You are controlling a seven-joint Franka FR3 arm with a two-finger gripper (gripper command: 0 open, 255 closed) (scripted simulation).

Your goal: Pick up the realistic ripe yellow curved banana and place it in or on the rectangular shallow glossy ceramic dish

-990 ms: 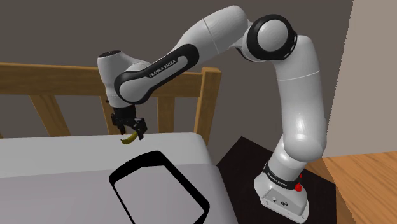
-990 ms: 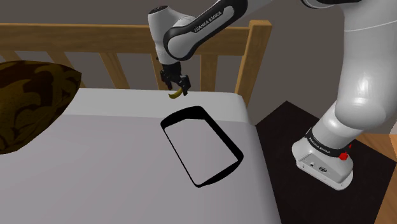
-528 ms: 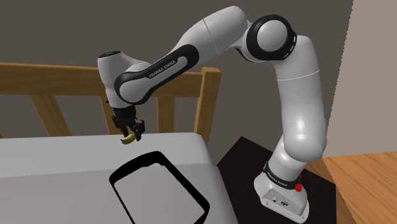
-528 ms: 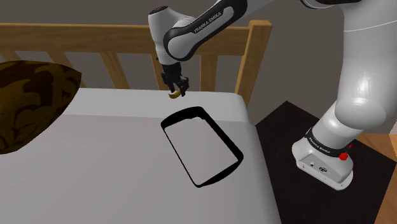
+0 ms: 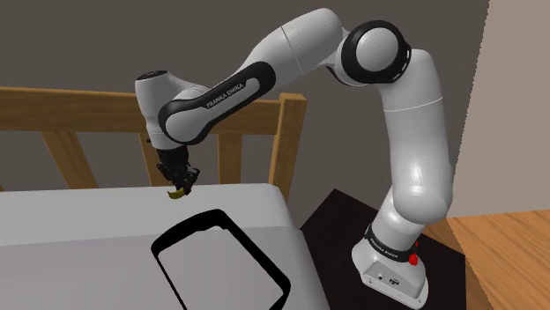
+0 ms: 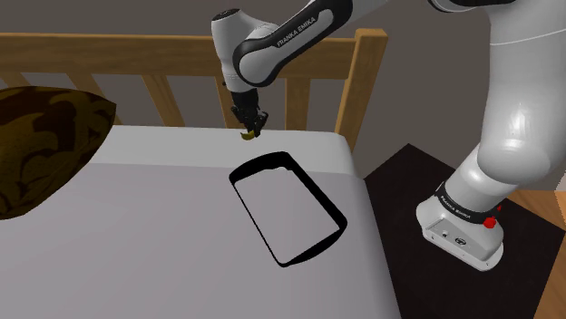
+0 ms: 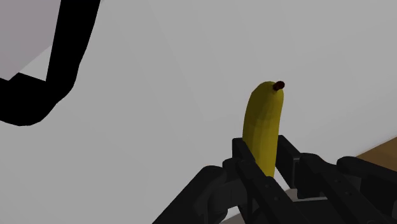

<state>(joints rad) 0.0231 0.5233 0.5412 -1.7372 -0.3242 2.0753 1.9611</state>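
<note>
A yellow banana (image 7: 264, 121) with a dark tip lies on the pale grey bed surface near the wooden rail. It is small in the shoulder view (image 5: 179, 192) and in the second exterior view (image 6: 246, 137). My black gripper (image 7: 266, 164) comes down on it from above, shut on the banana, one finger against each side. The gripper (image 5: 181, 182) hangs just below the white wrist, also seen as the gripper (image 6: 249, 126). The rectangular shallow dish (image 5: 187, 228) has a black rim and pale inside. It lies a short way in front of the banana (image 6: 265, 163), its rim (image 7: 69, 48) off to the gripper's side.
A wooden slatted rail (image 6: 163, 45) with a corner post (image 5: 289, 141) runs close behind the gripper. A dark brown patterned pillow (image 6: 41, 145) lies at the second exterior view's left. The bed's edge drops to a dark mat (image 5: 339, 220), where the stand (image 5: 392, 264) sits.
The fingers have closed from wide apart onto the banana. Arm, banana and dish stay where they were.
</note>
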